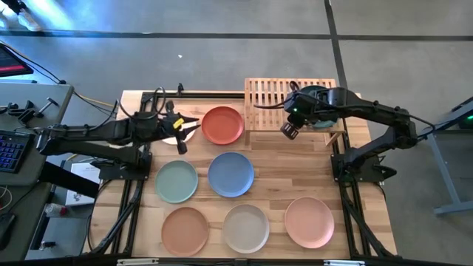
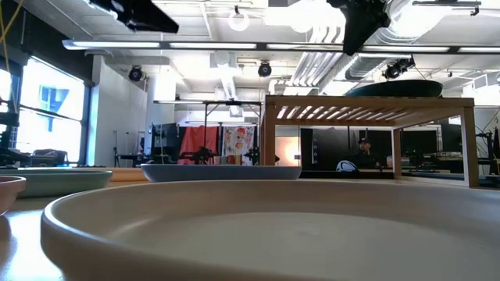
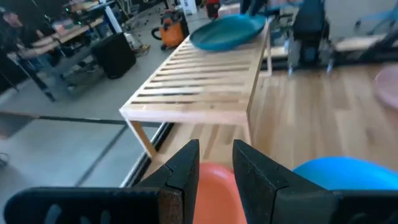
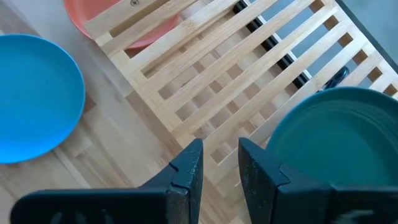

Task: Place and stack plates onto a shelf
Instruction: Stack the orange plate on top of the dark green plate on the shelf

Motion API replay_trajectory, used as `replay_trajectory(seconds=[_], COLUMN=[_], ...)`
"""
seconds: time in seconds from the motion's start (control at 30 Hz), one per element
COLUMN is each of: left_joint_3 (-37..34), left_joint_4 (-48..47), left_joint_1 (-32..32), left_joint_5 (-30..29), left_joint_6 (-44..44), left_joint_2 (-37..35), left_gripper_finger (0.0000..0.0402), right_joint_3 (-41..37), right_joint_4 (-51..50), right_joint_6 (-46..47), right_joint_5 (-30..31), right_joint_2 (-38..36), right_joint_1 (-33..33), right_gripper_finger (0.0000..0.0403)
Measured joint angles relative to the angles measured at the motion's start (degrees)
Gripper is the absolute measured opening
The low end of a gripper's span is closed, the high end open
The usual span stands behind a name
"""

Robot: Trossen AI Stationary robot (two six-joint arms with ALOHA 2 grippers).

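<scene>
The light-wood slatted shelf [image 1: 284,100] stands at the table's far edge. The dark teal plate [image 1: 319,111] lies flat on its right half [image 4: 336,143]. My right gripper [image 4: 221,155] hovers open above the slats just left of that plate, pointing down, touching nothing. My left gripper [image 1: 194,125] is open, level and pointing right, at the left rim of the red-orange plate [image 1: 222,125], above it [image 3: 214,186]. The cream plate [image 1: 182,137] lies on the table, mostly hidden under the left gripper.
On the table lie the pale green [image 1: 176,181], blue [image 1: 230,174], terracotta [image 1: 185,230], beige [image 1: 246,227] and pink [image 1: 309,221] plates. The shelf's left half [image 3: 186,93] is bare slats. A black frame runs along the table's edges.
</scene>
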Motion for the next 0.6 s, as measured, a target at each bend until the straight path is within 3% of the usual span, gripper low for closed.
replay_trajectory(seconds=[0.17, 0.3, 0.4, 0.6], left_joint_3=[4.75, 7.35, 8.46, 8.74], left_joint_4=[-5.92, -9.24, -10.03, -10.19], left_joint_1=[0.78, 0.84, 1.35, 4.30], left_joint_5=[3.68, 5.32, 5.34, 9.24], left_joint_6=[-9.88, -11.24, -7.31, 9.29], left_joint_2=[0.02, 0.22, 1.10, 5.48], left_gripper_finger=[0.0087, 0.0087, 0.0087, 0.0087], right_joint_3=[0.00, 0.00, 0.00, 0.00], right_joint_4=[0.00, 0.01, 0.02, 0.08], right_joint_6=[0.00, 0.02, 0.02, 0.02], right_joint_5=[-0.08, 0.00, 0.00, 0.02], right_joint_2=[0.00, 0.00, 0.00, 0.00], right_joint_1=[0.01, 0.01, 0.01, 0.01], right_gripper_finger=[0.0077, 0.0077, 0.0077, 0.0077])
